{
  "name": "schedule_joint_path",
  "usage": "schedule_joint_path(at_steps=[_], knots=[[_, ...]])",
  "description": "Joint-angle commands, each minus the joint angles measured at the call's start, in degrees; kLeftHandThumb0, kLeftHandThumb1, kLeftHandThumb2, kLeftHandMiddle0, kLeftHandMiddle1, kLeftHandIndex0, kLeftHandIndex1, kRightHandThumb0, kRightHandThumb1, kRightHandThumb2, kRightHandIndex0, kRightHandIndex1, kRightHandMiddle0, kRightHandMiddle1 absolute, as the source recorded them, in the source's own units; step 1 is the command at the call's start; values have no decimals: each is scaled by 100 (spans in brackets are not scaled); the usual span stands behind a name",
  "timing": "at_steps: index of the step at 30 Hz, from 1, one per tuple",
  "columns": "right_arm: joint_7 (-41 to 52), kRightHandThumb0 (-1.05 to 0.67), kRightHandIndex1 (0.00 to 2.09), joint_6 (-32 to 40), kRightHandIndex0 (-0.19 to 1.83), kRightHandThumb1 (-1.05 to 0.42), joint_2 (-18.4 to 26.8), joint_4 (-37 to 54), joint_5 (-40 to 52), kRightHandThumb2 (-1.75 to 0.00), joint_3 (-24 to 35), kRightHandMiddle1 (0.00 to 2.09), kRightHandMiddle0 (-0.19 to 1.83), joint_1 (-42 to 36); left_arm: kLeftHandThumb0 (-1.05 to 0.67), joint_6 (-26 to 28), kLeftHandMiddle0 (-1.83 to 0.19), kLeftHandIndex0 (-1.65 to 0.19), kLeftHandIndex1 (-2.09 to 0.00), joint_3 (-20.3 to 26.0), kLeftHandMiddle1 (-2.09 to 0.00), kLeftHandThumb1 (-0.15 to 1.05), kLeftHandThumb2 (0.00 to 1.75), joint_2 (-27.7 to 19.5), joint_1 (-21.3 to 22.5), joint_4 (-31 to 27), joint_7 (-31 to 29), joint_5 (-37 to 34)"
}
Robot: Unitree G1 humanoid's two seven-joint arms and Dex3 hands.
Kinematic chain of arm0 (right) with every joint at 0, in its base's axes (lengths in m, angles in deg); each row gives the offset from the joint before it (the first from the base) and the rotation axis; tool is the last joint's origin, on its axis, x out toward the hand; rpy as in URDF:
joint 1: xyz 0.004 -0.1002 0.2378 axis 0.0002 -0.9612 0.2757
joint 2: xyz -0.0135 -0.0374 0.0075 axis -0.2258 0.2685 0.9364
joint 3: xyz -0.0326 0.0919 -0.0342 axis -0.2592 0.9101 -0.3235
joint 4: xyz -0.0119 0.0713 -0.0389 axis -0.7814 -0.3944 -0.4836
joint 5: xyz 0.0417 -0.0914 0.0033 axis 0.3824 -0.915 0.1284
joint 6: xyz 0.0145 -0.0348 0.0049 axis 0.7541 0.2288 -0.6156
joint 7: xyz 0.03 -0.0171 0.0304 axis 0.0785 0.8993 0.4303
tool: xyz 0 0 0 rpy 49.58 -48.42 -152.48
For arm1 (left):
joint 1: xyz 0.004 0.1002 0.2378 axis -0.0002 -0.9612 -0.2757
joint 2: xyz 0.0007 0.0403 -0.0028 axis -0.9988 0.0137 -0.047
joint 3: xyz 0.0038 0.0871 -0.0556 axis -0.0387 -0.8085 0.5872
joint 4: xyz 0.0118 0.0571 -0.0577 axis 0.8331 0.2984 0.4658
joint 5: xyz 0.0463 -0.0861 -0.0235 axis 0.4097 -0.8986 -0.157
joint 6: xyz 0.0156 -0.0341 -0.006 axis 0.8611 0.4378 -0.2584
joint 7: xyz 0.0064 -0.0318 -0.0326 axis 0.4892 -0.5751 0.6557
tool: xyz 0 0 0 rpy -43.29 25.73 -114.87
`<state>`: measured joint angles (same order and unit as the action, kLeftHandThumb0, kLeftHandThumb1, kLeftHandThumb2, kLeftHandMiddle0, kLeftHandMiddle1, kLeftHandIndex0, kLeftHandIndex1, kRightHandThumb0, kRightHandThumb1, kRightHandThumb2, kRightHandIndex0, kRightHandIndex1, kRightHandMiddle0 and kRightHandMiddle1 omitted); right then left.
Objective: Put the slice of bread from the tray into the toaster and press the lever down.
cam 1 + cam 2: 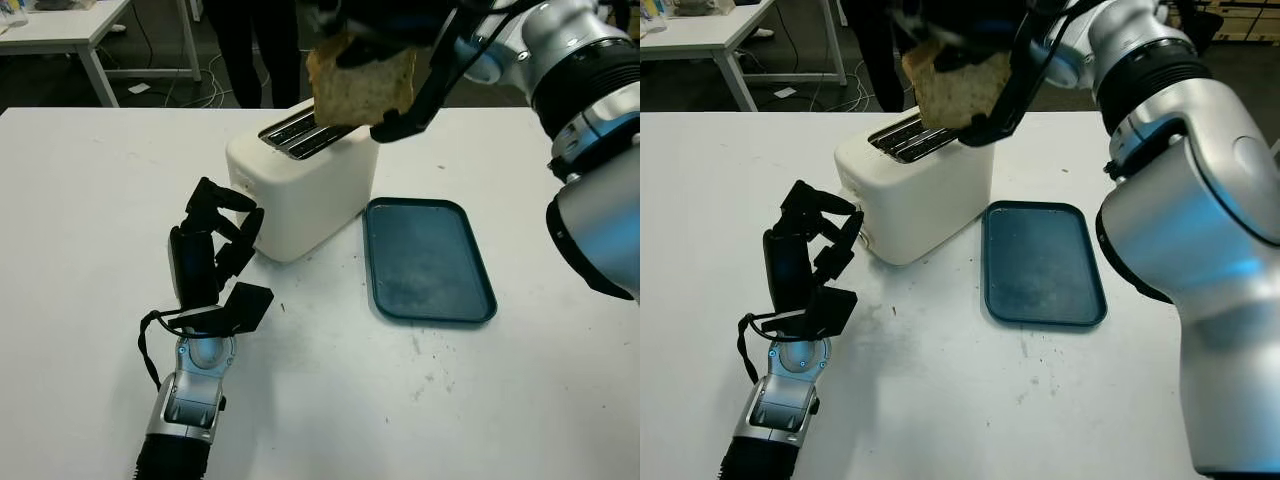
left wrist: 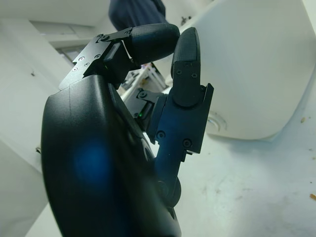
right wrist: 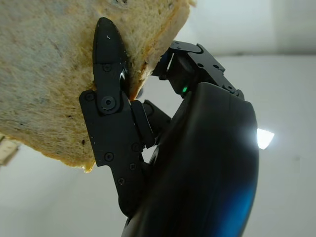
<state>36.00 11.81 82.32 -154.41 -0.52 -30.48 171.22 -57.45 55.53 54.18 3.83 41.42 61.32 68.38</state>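
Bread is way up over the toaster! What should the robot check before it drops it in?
1. Right hand grips the bread: ok.
2. Bread above the toaster slots: ok.
3. Bread edge lined up with one slot: cannot tell.
4. Slots empty: ok, as far as visible.
5. Left hand away from the slots, beside the toaster: ok.
6. Tray no longer holds bread: ok.

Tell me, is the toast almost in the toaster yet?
Nearly. The tray has no bread on it now: the right hand holds the bread slice just above the toaster slots. The left hand waits beside the toaster, fingers curled. Still left: lowering the bread in and pressing the lever.
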Motion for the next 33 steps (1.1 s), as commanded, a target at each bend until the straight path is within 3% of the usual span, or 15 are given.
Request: schedule_joint_path(at_steps=[1,12,19,26,31,33], knots=[[-179,-62,175,151,125,-92,13,-46,-179,-33,-179,175,92,28,-39,10,-76,-52,-158,2,-175,92,24,11,-3,-50,28,12],[-809,-58,175,140,124,-92,45,-88,-597,-32,-697,175,89,68,-39,-19,-77,-52,-157,-16,-175,92,24,33,35,2,55,11],[-1076,-63,175,286,122,-92,-158,-102,-950,-46,-1077,175,84,119,-40,0,-77,-52,-158,-32,-175,92,24,91,36,31,126,44],[-1609,-64,175,411,119,-92,-448,-113,-1242,-40,-1455,173,80,155,-39,51,-76,-52,-158,-55,-175,92,24,135,20,3,223,159],[-1976,-66,175,534,117,-92,-705,-128,-1443,-58,-1718,154,85,171,-39,-7,-76,-52,-159,-54,-175,92,24,162,15,29,263,122],[-2157,-66,175,420,118,-92,-790,-126,-1416,-58,-1729,158,86,178,-39,-46,-77,-52,-160,-52,-175,92,24,166,15,32,256,94]])
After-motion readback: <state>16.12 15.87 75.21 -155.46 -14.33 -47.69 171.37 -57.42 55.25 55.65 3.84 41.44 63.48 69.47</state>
